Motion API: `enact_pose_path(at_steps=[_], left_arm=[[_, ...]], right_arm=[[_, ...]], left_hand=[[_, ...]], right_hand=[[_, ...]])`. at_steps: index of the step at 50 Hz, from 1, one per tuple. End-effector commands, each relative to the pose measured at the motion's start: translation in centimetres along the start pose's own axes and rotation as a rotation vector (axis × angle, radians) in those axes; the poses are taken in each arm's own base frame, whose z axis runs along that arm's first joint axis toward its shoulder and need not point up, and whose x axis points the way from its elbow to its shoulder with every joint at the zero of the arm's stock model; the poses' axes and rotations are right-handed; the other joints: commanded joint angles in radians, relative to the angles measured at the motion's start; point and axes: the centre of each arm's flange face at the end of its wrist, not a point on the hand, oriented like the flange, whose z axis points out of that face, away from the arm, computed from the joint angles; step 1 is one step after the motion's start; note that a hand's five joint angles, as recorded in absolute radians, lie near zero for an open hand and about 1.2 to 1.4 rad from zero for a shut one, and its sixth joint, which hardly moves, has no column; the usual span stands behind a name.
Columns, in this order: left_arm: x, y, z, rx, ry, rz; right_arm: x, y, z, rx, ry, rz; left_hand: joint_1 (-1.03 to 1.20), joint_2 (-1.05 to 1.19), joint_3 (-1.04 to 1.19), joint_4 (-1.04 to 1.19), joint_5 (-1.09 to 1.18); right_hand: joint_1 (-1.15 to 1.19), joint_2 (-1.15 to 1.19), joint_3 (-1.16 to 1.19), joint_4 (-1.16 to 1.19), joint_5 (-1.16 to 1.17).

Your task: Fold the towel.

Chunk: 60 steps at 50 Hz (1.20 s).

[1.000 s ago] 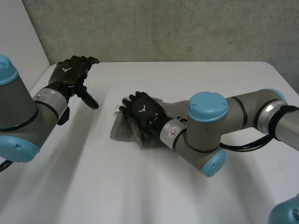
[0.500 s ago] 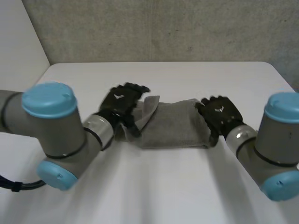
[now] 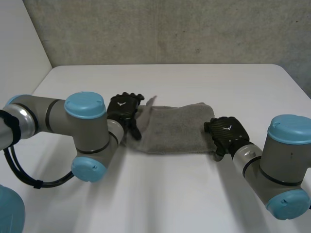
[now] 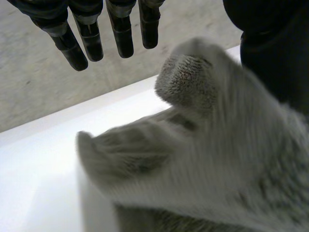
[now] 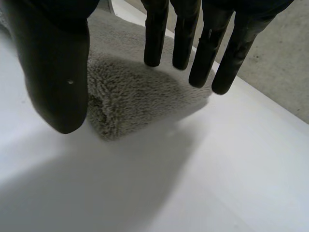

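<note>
Towel [image 3: 175, 128] lies lengthwise between your hands: left hand [image 3: 124, 107] and right hand [image 3: 227, 132], both spread, at its opposite short ends.

Left hand [image 3: 124, 108] and right hand [image 3: 226, 132] flank the towel [image 3: 175, 127]; white table [image 3: 194, 82] beyond lies open

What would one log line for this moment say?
towel: grey strip on table | left hand: open, at one end | right hand: open, at other end
</note>
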Motion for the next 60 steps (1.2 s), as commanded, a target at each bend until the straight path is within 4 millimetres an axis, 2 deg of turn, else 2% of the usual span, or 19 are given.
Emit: enact_pose_path(at_steps=[1,6,8,12,18,25,32,41,44,46,47,49,50,51,52,54,55,57,60], left_arm=[[-1.3,0.5,-0.1,-0.023,-0.057,-0.002],[-1.3,0.7,-0.2,-0.032,-0.059,-0.001],[-1.3,0.7,-0.3,-0.035,-0.060,-0.001],[-1.3,-0.3,-0.9,-0.017,-0.058,-0.003],[-1.5,-2.4,-2.6,0.017,-0.059,-0.016],[-1.7,-4.2,-4.9,0.043,-0.054,-0.020],[-1.9,-6.0,-6.8,0.083,-0.055,-0.022],[-2.7,-8.3,-7.1,0.147,-0.073,-0.030],[-2.8,-9.1,-7.1,0.173,-0.077,-0.033],[-2.7,-9.5,-7.1,0.183,-0.075,-0.035],[-2.7,-9.7,-7.1,0.189,-0.075,-0.037],[-2.7,-9.8,-7.2,0.194,-0.074,-0.041],[-2.6,-9.9,-7.2,0.198,-0.071,-0.050],[-2.6,-9.9,-7.3,0.198,-0.069,-0.063],[-2.6,-9.9,-7.3,0.198,-0.068,-0.063],[-2.5,-9.9,-7.3,0.199,-0.067,-0.080],[-2.4,-9.9,-7.3,0.199,-0.062,-0.098],[-2.3,-9.9,-7.4,0.200,-0.057,-0.116],[-2.2,-9.8,-7.4,0.196,-0.050,-0.143]], right_arm=[[-0.4,0.0,0.4,0.031,-0.020,0.024],[-0.4,0.2,1.1,0.053,-0.017,0.056],[0.0,0.3,1.4,0.050,-0.002,0.074],[0.0,0.5,1.3,0.036,-0.002,0.089],[1.2,-0.8,-0.7,0.036,0.014,0.090],[1.6,0.1,-3.3,-0.096,-0.084,0.103],[8.1,1.2,-5.6,-0.210,0.026,-0.055],[9.5,-1.5,-6.1,-0.169,0.047,-0.139],[8.3,-3.9,-5.7,-0.084,0.019,-0.146],[4.9,-7.2,-5.7,0.034,-0.069,-0.153],[4.9,-7.2,-5.7,0.035,-0.070,-0.153],[0.5,-9.3,-6.1,0.114,-0.189,-0.173],[0.5,-9.3,-6.1,0.115,-0.190,-0.173],[-2.0,-9.5,-6.1,0.134,-0.258,-0.189],[-2.0,-9.5,-6.1,0.135,-0.259,-0.189],[-6.7,-9.3,-6.2,0.164,-0.382,-0.217],[-6.8,-9.3,-6.2,0.164,-0.382,-0.218],[-9.9,-8.4,-6.6,0.153,-0.469,-0.238],[-10.6,-7.9,-6.6,0.143,-0.485,-0.241]], left_hand=[[-0.026,-0.030,-0.029,-0.013,-0.215],[-0.031,-0.036,-0.034,-0.019,-0.221],[-0.031,-0.036,-0.034,-0.019,-0.221],[-0.040,-0.045,-0.043,-0.028,-0.229],[-0.046,-0.051,-0.049,-0.034,-0.235],[-0.058,-0.063,-0.061,-0.046,-0.247],[-0.055,-0.060,-0.058,-0.043,-0.244],[-0.055,-0.060,-0.058,-0.043,-0.244],[-0.052,-0.057,-0.055,-0.040,-0.241],[-0.052,-0.057,-0.055,-0.040,-0.241],[-0.052,-0.057,-0.055,-0.040,-0.241],[-0.052,-0.057,-0.055,-0.040,-0.241],[-0.052,-0.057,-0.055,-0.040,-0.241],[-0.049,-0.054,-0.052,-0.037,-0.238],[-0.049,-0.054,-0.052,-0.037,-0.238],[-0.046,-0.051,-0.049,-0.034,-0.235],[-0.046,-0.051,-0.049,-0.034,-0.235],[-0.043,-0.048,-0.046,-0.031,-0.232],[-0.043,-0.048,-0.046,-0.031,-0.232]], right_hand=[[0.108,0.103,0.103,0.097,0.087],[0.334,0.329,0.329,0.323,0.313],[0.649,0.644,0.644,0.638,0.628],[0.920,0.915,0.915,0.909,0.899],[0.923,0.918,0.918,0.912,0.902],[0.923,0.918,0.918,0.912,0.902],[0.923,0.918,0.918,0.912,0.902],[0.923,0.918,0.918,0.912,0.902],[0.923,0.918,0.918,0.912,0.902],[0.923,0.918,0.918,0.912,0.902],[0.923,0.918,0.918,0.912,0.902],[0.923,0.918,0.918,0.912,0.902],[0.923,0.918,0.918,0.912,0.902],[0.923,0.918,0.918,0.912,0.902],[0.923,0.918,0.918,0.912,0.902],[0.923,0.918,0.918,0.912,0.902],[0.923,0.918,0.918,0.912,0.902],[0.923,0.918,0.918,0.912,0.902],[0.923,0.918,0.918,0.912,0.902]])
